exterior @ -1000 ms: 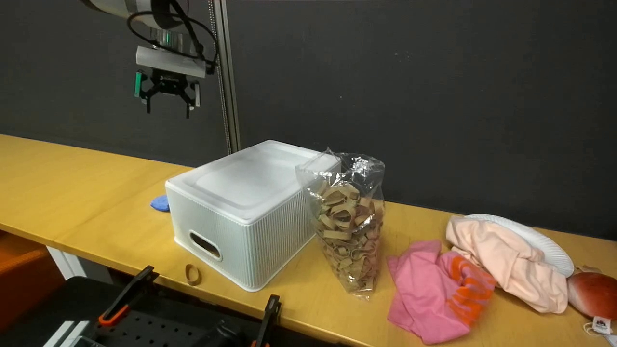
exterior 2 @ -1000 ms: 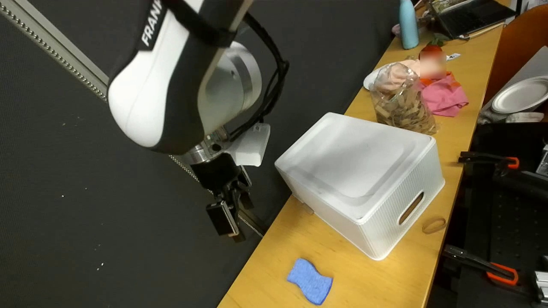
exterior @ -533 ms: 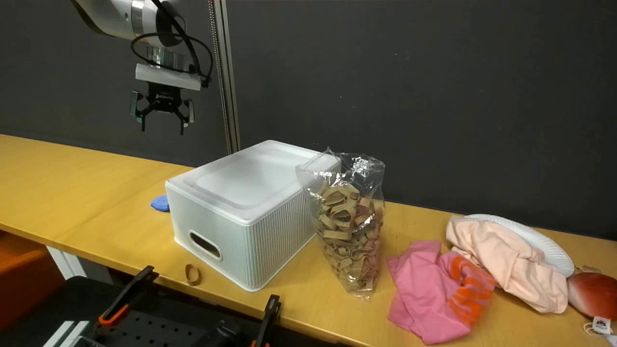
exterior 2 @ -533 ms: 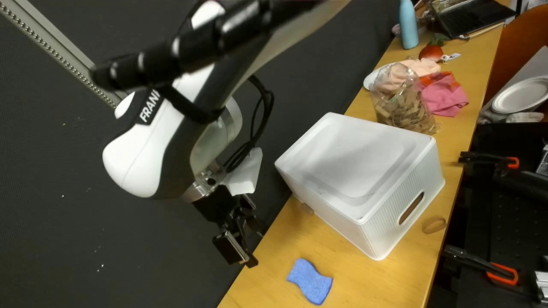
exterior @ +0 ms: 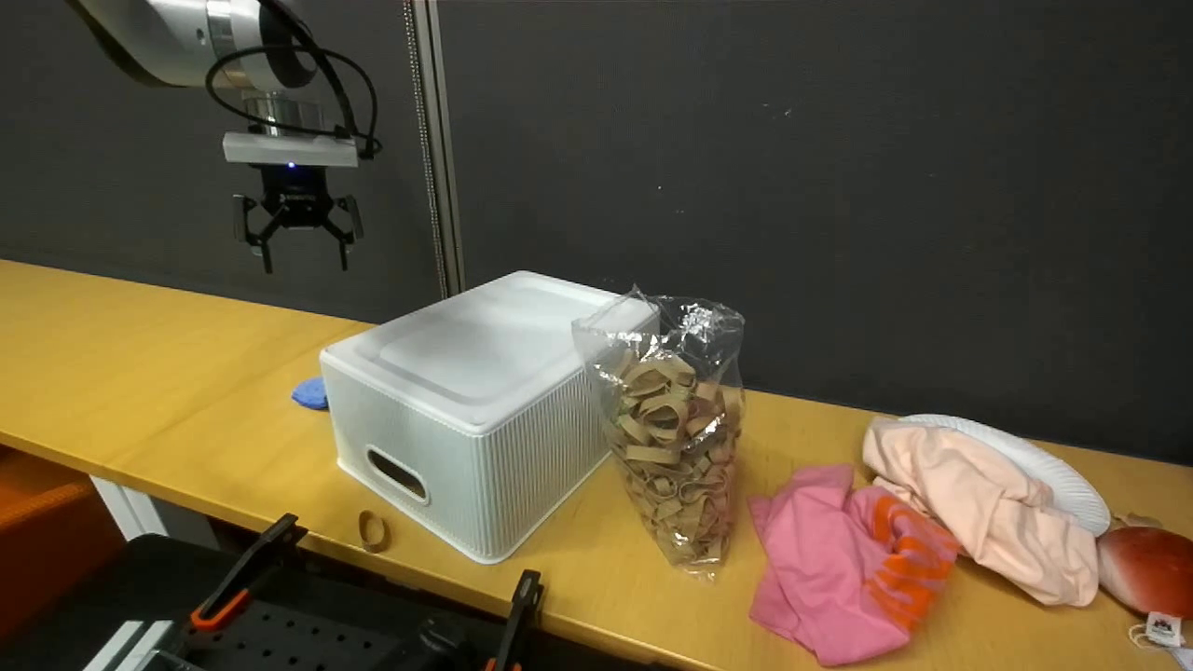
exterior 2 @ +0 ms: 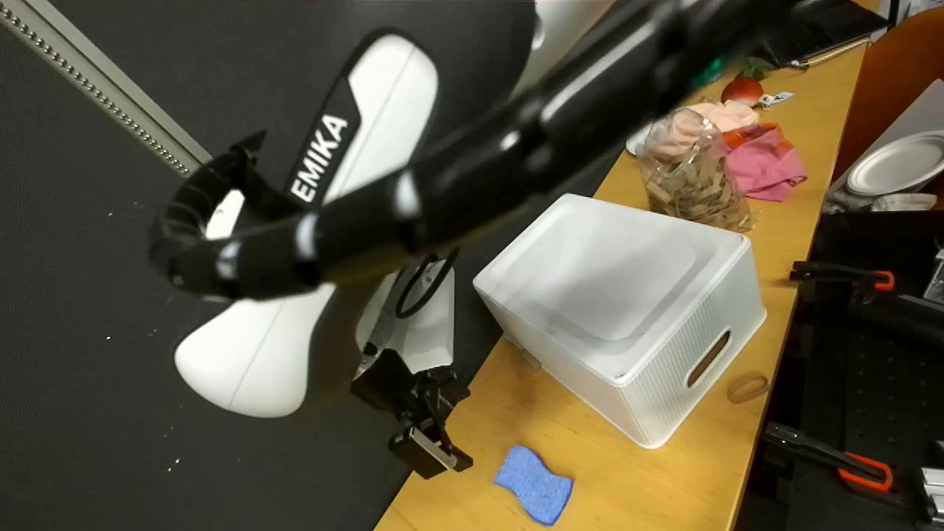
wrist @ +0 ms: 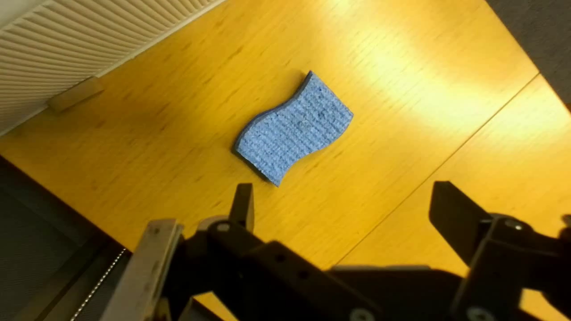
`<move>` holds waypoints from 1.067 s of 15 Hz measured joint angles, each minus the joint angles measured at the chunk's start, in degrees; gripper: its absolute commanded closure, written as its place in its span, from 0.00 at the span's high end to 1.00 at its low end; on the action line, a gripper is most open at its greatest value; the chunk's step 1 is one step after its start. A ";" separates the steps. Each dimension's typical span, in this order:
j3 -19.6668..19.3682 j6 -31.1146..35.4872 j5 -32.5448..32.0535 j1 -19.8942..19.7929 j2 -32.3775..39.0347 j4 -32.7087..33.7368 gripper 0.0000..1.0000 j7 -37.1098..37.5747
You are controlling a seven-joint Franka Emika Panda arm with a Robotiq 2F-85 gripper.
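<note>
The pincer (exterior: 306, 265) (spread wide) has sunk, a white box (exterior 2: 616, 287) separating sponge (wrist: 294, 129) from bag (exterior: 671, 447).

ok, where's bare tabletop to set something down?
Widest free patch: the table beyond the blue sponge, on the side away from the white box. Smaller gap: between box and sponge. Crowded: the box's other side, with bag of bands, pink cloth, peach cloth and white plate.
</note>
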 measured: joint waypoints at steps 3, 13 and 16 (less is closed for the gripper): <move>-0.19 8.67 -2.76 0.07 -2.97 -7.60 1.00 2.82; -0.38 30.46 -4.98 0.04 -3.50 -24.27 1.00 8.45; -0.65 33.85 -4.98 -0.04 -3.18 -27.10 1.00 9.77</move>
